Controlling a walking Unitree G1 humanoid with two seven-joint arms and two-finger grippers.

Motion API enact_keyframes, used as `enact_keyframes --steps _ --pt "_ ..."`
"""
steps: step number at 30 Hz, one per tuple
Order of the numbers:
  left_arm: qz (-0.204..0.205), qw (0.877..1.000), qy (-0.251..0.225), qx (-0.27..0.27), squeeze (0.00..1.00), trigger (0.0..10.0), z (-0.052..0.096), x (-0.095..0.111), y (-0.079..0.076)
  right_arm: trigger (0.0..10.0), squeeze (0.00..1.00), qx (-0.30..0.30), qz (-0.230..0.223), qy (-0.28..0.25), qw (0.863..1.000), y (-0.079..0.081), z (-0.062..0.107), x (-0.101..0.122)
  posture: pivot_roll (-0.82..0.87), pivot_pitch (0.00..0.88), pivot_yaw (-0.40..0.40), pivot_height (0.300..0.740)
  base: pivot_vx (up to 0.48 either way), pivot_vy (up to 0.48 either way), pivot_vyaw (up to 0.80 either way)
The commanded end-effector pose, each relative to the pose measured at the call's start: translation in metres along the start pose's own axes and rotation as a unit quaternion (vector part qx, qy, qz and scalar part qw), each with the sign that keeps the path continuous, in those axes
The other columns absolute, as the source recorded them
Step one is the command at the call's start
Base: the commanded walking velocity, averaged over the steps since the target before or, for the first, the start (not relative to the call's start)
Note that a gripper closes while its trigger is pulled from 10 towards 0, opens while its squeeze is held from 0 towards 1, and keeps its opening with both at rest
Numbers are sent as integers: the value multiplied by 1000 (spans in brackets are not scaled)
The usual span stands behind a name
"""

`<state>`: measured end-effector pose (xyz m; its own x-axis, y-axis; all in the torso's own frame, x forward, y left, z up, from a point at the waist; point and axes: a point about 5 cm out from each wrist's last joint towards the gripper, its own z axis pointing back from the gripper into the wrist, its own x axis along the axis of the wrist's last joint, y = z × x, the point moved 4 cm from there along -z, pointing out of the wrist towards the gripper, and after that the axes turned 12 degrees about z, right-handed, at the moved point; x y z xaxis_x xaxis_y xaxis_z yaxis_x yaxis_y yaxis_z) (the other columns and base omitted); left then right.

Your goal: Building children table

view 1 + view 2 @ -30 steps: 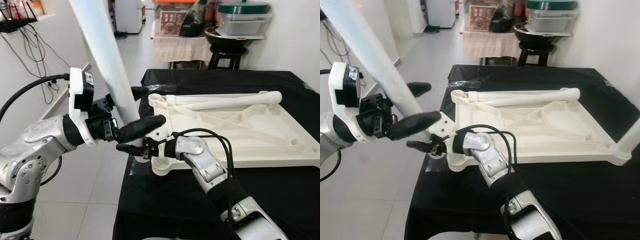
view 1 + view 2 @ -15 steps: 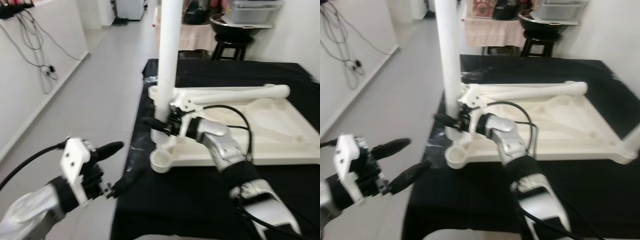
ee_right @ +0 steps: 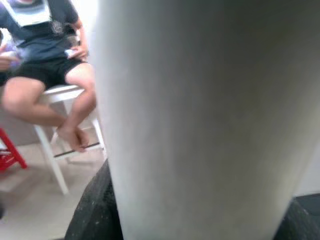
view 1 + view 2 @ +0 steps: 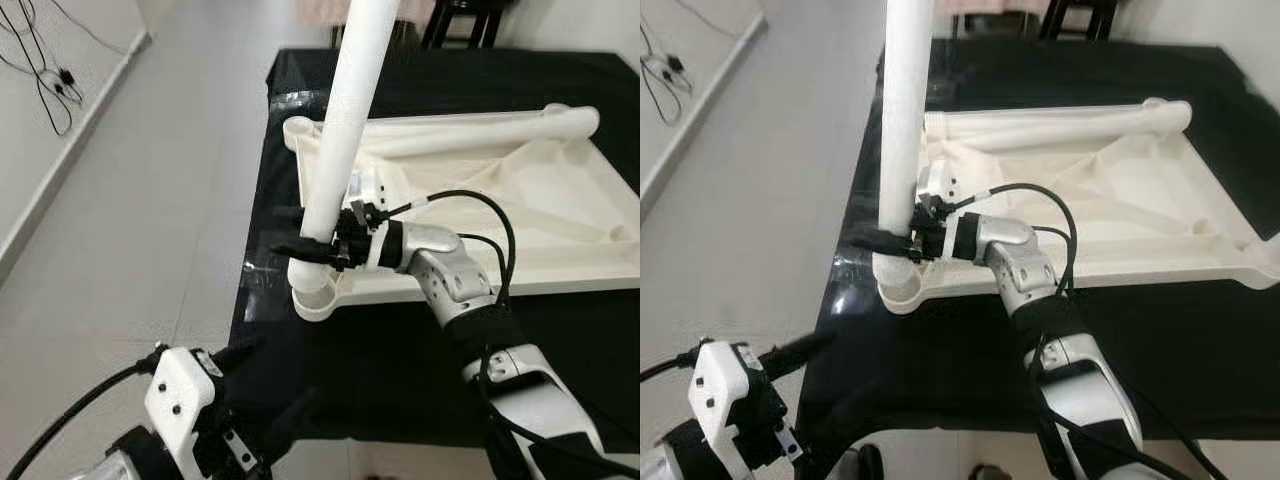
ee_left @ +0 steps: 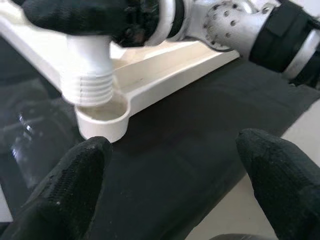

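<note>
A white table top (image 4: 520, 215) lies upside down on a black-covered table (image 4: 400, 370). My right gripper (image 4: 303, 237) is shut on a long white table leg (image 4: 345, 130), holding it nearly upright near its lower end. The leg's threaded end (image 5: 92, 85) sits at the mouth of the round corner socket (image 5: 102, 120) at the top's near left corner. My left gripper (image 4: 268, 385) hangs open and empty, beside the table's near left edge, a short way from the socket. In the right wrist view the leg (image 3: 200, 120) stands between the black fingers.
A second white leg (image 4: 480, 128) lies along the far edge of the table top. Grey tiled floor (image 4: 130, 200) runs along the left of the table, with cables by the wall. A person sits on a white stool (image 3: 60, 100) beyond the leg.
My left gripper has let go of the leg and dropped lower, still above table height. The right gripper has brought the leg upright over the corner socket. The camera has tilted down.
</note>
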<state>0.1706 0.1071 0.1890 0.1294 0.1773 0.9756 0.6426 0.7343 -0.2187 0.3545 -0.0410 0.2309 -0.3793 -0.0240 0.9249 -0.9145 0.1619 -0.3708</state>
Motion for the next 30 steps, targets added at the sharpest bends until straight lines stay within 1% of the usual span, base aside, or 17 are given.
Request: enact_keyframes --steps 1,2,4,5,6,11,14,15,16,17,18,19,20,21,22,24,30 --pt "8 1000 -16 9 0 10000 4 3 -8 10000 0 37 -4 -6 999 7 5 2 105 335 -4 740 0 0 0" --pt "8 1000 -16 9 0 10000 4 3 -8 10000 0 37 -4 -6 999 7 5 2 105 335 -4 740 0 0 0" --pt "18 999 -24 17 0 10000 7 3 -9 10000 0 74 -4 -6 997 15 9 4 109 341 -4 740 0 0 0" --pt "18 999 -24 17 0 10000 7 3 -9 10000 0 74 -4 -6 997 15 9 4 109 341 -4 740 0 0 0" --pt "22 999 -29 22 0 10000 8 4 -9 10000 0 91 -3 -6 996 19 11 5 111 345 1 740 0 0 0" --pt "24 999 -33 25 0 10000 9 4 -9 10000 0 117 -2 -11 993 26 12 8 114 349 1 740 0 0 0" --pt "31 998 -40 30 0 10000 10 4 -10 10000 0 141 17 5 990 33 10 4 120 354 5 740 0 0 0" --pt "31 998 -40 30 0 10000 10 4 -10 10000 0 141 17 5 990 33 10 4 120 354 5 740 0 0 0" --pt "34 998 -42 31 0 10000 10 4 -10 10000 0 153 33 17 988 38 7 0 120 354 5 740 0 0 0" --pt "34 998 -42 31 0 10000 10 4 -10 10000 0 153 33 17 988 38 7 0 120 354 5 740 0 0 0" --pt "35 998 -44 33 0 10000 10 4 -10 10000 0 163 44 24 985 40 4 -2 120 355 4 740 0 0 0" --pt "37 998 -47 35 0 10000 11 5 -9 10000 0 166 55 28 984 41 -1 -3 120 354 3 740 0 0 0" --pt "37 998 -47 35 0 10000 11 5 -9 10000 0 166 55 28 984 41 -1 -3 120 354 3 740 0 0 0" --pt "41 997 -51 37 0 10000 11 5 -9 10000 0 167 68 29 983 40 -9 -2 118 353 1 740 0 0 0" --pt "41 997 -51 37 0 10000 11 5 -9 10000 0 167 68 29 983 40 -9 -2 118 353 1 740 0 0 0" --pt "44 997 -54 38 0 10000 10 5 -9 10000 0 169 77 30 982 37 -15 0 118 351 -4 740 0 0 0" --pt "45 997 -58 38 0 10000 9 5 -9 10000 0 185 73 30 980 35 -16 3 118 350 -12 740 0 0 0"
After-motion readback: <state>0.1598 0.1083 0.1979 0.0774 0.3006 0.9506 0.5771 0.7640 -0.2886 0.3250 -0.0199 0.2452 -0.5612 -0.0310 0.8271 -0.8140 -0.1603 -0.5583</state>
